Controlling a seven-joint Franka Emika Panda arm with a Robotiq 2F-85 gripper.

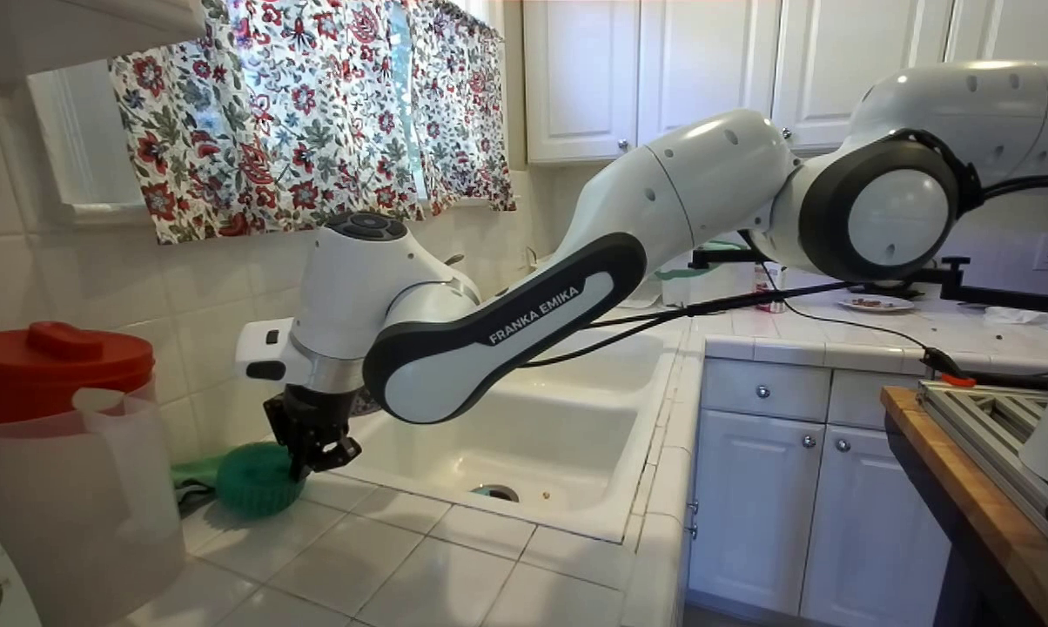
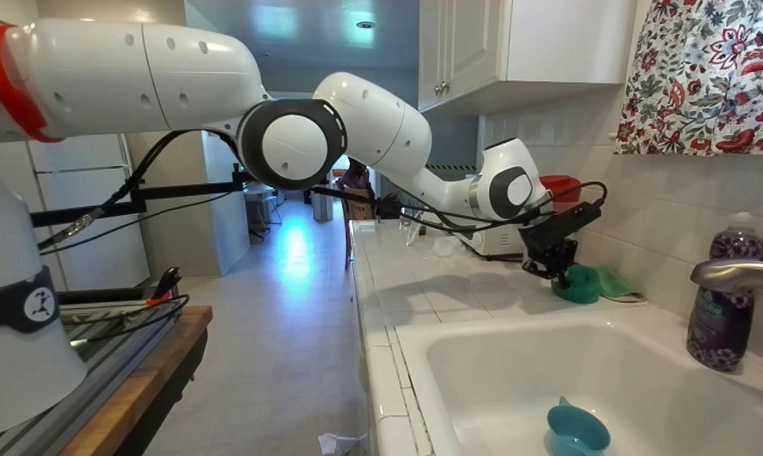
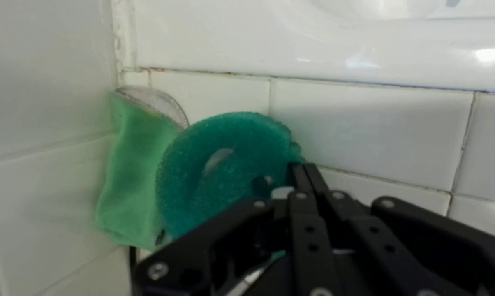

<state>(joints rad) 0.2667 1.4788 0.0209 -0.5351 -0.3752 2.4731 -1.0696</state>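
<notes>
Black fingers are pressing together at the green ring, partly covering it; whether they're pinching its edge, we're not seeing.

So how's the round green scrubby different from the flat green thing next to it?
Colour: the scrubby is deep bluish green; the flat thing is paler.
Shape: the scrubby is round and thick, with a pale gap near its middle; the flat thing is longer and thinner.
Surface: the scrubby looks rough; the flat thing looks smoother.
Both are green and sit on the counter.
</notes>
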